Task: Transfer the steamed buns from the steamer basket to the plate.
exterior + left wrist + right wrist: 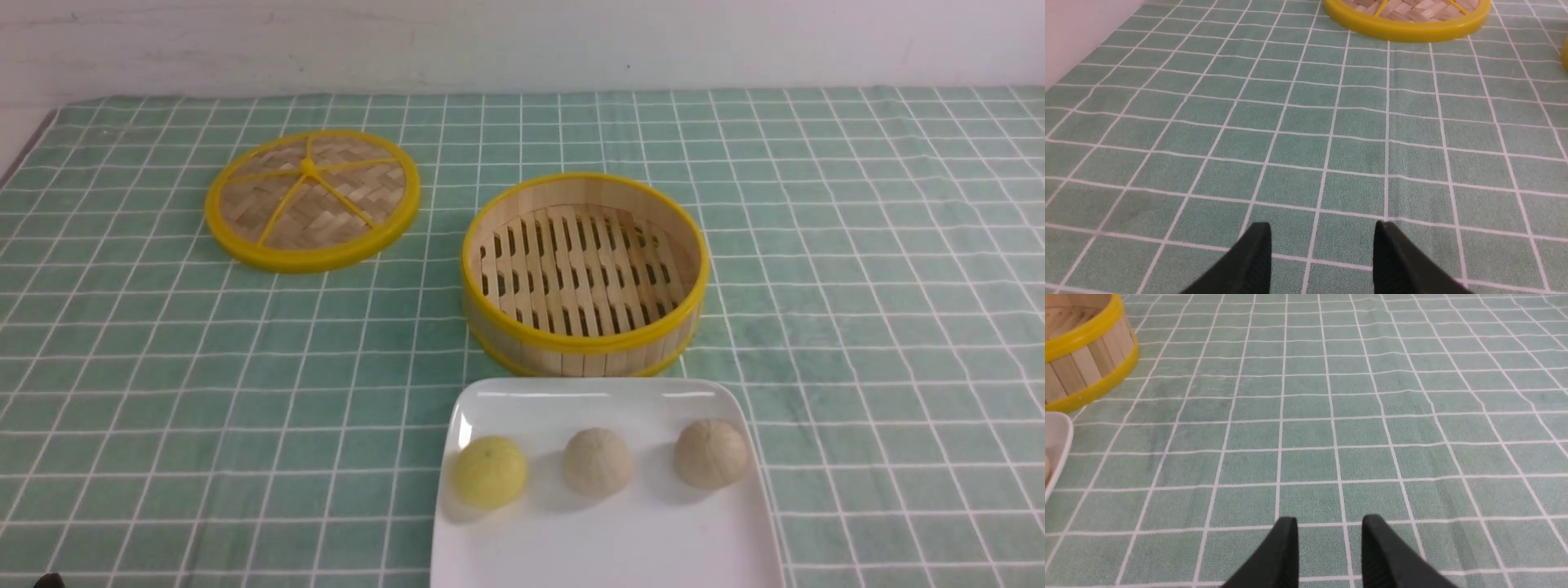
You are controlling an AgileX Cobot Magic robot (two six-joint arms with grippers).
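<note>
We see three pleated round steamed buns (598, 462) on glossy white plate (571, 400); slatted bamboo steamer basket (584, 273) empty. Left gripper (1323, 245), right gripper (1329, 535): jaws parted, holding nothing, only cloth ahead. Risk, we judge: stray sweep nudging plate, rolling buns.

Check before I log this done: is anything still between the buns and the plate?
Nothing visible is. All three buns already sit on the plate, and the basket is empty. Both hands are open over bare cloth, left hand, right hand.
</note>
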